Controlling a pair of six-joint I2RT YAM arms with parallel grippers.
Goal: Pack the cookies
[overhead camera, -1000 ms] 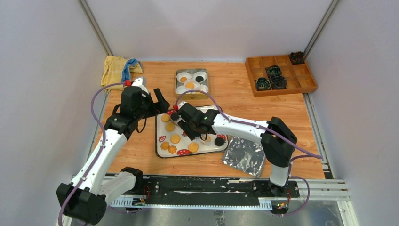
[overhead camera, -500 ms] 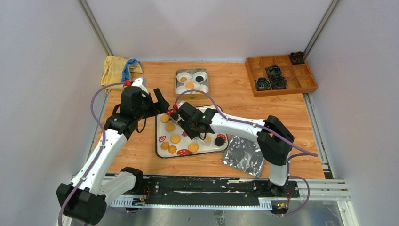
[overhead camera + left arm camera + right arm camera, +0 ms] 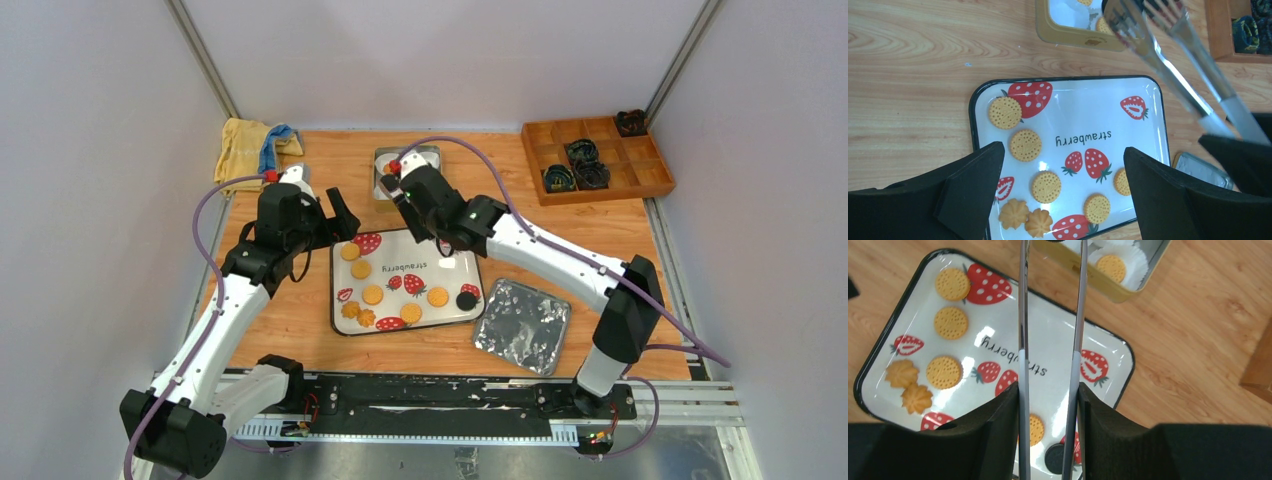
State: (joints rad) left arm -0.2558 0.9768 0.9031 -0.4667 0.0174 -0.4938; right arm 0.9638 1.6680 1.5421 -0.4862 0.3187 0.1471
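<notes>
Several golden cookies [image 3: 372, 294] and one black cookie [image 3: 466, 298] lie on the strawberry-print tray [image 3: 335, 300]. In the left wrist view they show as round cookies [image 3: 1046, 186] and flower-shaped cookies [image 3: 1013, 213]. My right gripper [image 3: 408, 188] [image 3: 1048, 390] is shut on metal tongs [image 3: 1023, 315] [image 3: 1168, 60]. The tongs reach over the gold tin [image 3: 1128, 287] [image 3: 428, 152] of white paper cups, some holding cookies. The tong tips are cut off, so I cannot tell if they hold anything. My left gripper [image 3: 340, 215] [image 3: 1063, 155] hangs open above the tray's left part.
A crumpled foil tray [image 3: 522, 325] lies right of the strawberry tray. At the back right stands a wooden compartment box [image 3: 595, 158] with dark items. A yellow and blue cloth [image 3: 250, 148] sits at the back left.
My right arm has lifted off the tray and swung back toward the tin, carrying the tongs. The left arm has not moved.
</notes>
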